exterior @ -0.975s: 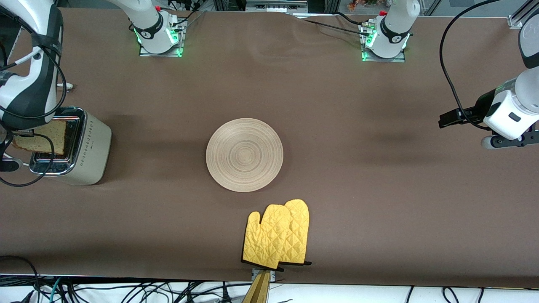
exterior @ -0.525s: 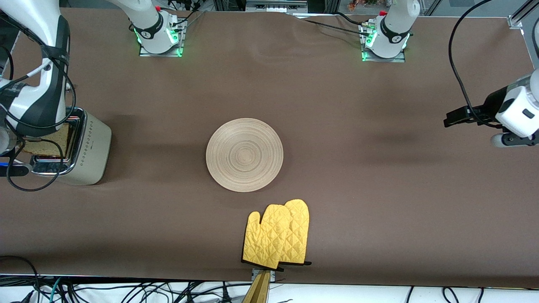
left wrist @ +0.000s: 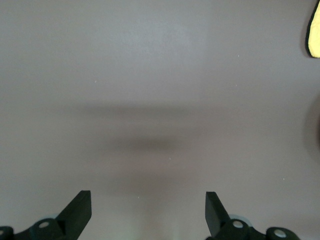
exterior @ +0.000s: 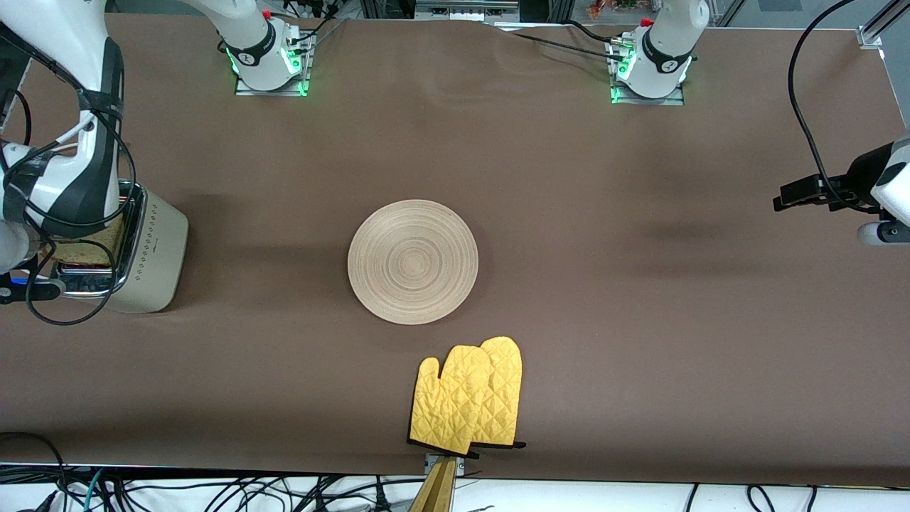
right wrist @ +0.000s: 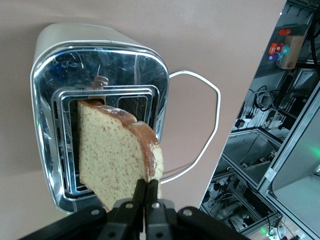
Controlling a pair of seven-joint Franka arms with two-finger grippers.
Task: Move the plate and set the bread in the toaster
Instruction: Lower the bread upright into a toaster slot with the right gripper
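Lay at mid-table: plate point(exterior: 413, 262), bare, nothing on it. Nearer the front camera than the plate, at the table edge: pair of yellow oven mitts point(exterior: 467, 405), overlapped, apart from the plate. Caught a sliver of one mitt point(left wrist: 314, 29) at the rim of the left wrist view. Nothing btwn plate and toaster but brown table cover point(exterior: 604, 320).

Stood at the right arm's end of the table: toaster point(exterior: 146, 249), chrome top partly hidden in the front view by the right arm's wrist and cables. Looped off from it: white cord point(right wrist: 200, 125).

Vs. 1 s ago: bread point(right wrist: 117, 152) showed less in the front view, only a strip of it point(exterior: 78, 249) left visible under the wrist; right arm had come down lower over the toaster. Left gripper had drifted toward the left arm's end of the table, now nearly out of the front view. Plate and mitts unmoved.

Toaster slots: bread hung upright over one slot, lower edge prob. just entering it — hard to tell how deep from the wrist view. Other slot looked clear.

Right gripper point(right wrist: 146, 200): fingers pinched together on the bread's crust edge, directly over the toaster. Left gripper point(left wrist: 148, 212): fingers wide apart, holding nothing, hovering over bare table cover well apart from the plate; left arm waiting.
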